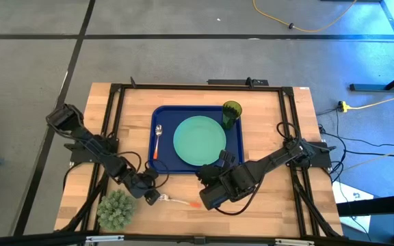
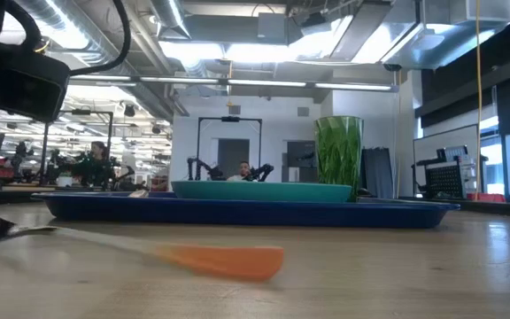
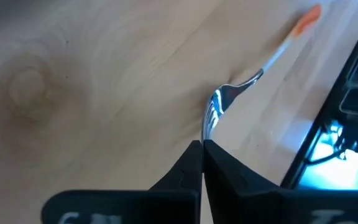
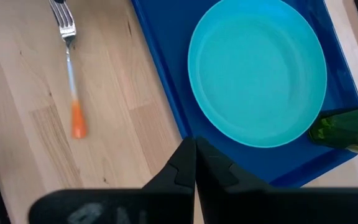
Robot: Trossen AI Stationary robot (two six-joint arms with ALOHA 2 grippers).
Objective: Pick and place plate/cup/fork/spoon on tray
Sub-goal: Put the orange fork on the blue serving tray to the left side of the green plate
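Dark left claw (image 1: 153, 197) at fork (image 1: 176, 201)

Fork (image 1: 176, 201) off tray (image 1: 163, 162) — rest aboard

1. Both arms are dark, nearly black, built of slim links joined by blocky housings.
2. Thin black cables loop beside each arm's wrist section.
3. The left gripper (image 3: 202, 163) has two matte black, wedge-shaped fingers tapering to narrow tips.
4. The right gripper (image 4: 195, 163) has the same black tapered fingers on a broad dark body.
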